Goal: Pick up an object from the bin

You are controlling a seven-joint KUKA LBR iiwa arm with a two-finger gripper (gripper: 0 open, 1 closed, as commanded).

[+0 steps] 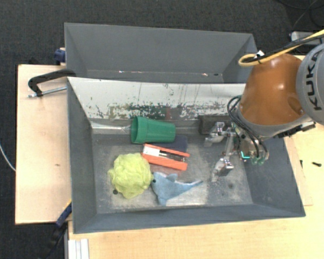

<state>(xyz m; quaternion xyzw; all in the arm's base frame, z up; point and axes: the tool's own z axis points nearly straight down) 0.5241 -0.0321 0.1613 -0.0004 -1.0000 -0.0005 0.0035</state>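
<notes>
The pincer hangs low over bare floor in the right part of the bin; whether it is apart or together I cannot tell. Nearest, to its left, lie a blue plush toy and an orange stapler, neither touching it.

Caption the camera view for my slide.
Gripper low over the right floor of the bin, apart from green cup, orange stapler, yellow-green wad and blue plush toy.

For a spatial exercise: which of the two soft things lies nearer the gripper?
The blue plush toy, its tail pointing toward the gripper; the yellow-green wad lies farther left.
</notes>
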